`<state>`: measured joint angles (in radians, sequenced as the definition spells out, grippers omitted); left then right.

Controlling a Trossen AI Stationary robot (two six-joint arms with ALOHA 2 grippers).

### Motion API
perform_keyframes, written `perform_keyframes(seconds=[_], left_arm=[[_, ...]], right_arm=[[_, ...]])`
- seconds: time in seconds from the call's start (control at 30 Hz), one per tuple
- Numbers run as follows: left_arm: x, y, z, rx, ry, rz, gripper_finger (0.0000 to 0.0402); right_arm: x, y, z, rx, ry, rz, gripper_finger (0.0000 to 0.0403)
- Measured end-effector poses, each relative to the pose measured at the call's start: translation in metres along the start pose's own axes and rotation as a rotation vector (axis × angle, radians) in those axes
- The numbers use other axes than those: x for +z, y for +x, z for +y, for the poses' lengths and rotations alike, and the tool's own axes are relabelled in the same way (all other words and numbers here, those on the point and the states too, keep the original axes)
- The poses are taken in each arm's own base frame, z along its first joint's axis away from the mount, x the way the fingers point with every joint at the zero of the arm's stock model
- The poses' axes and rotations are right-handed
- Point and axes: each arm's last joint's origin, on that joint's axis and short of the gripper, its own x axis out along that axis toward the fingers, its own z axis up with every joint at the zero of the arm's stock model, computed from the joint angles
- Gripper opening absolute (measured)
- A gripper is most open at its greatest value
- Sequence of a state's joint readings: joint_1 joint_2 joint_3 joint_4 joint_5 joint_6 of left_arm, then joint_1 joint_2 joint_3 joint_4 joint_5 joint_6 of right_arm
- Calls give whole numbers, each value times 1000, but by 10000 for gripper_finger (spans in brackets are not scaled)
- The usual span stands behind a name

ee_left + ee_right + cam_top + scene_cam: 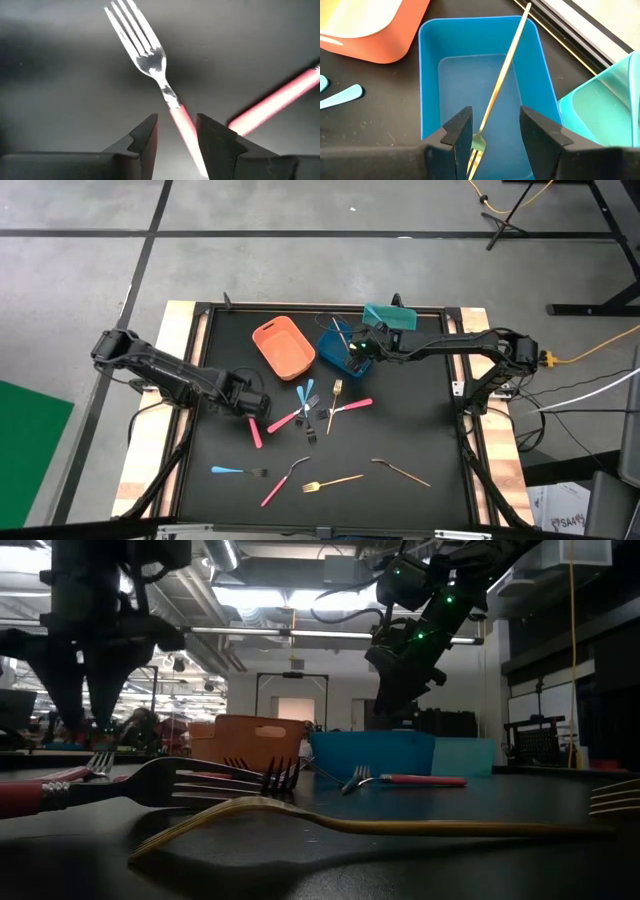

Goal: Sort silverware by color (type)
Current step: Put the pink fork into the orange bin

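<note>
In the high view, the left gripper (258,402) hung at the left-centre of the black bench (420,510), over the head end of a pink-handled fork (256,431). The right gripper (353,350) sat at the upper centre over the blue bin (330,352), between the orange bin (283,346) and the teal bin (390,314). Other silverware lay scattered: crossed pink and light-blue pieces at centre, a light-blue fork (238,471) at lower left, a gold fork (332,481) and another gold fork (401,471) along the bottom.

In the low view, a gold fork (380,826) lay across the foreground, with the orange bin (245,741) and the blue bin (372,752) behind.

In the left wrist view, the jaws stood apart, straddling the pink-handled fork (150,60) on the bench, gripping nothing.

In the right wrist view, the jaws stood either side of a gold fork (502,85) that slanted up out of the blue bin (430,75); whether they pinched it I cannot tell.
</note>
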<state>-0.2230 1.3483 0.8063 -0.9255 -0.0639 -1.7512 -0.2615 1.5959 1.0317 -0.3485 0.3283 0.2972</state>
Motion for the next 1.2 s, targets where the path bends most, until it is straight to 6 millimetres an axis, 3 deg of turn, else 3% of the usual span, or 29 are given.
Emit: perform_keyframes(seconds=[0.57, 1.2], left_arm=[[0, 31, 10, -64, -83, 20, 127], [0, 46, 17, -94, -112, 29, 128]], right_arm=[[0, 0, 0, 0, 0, 0, 154], [0, 0, 0, 0, 0, -1, 154]])
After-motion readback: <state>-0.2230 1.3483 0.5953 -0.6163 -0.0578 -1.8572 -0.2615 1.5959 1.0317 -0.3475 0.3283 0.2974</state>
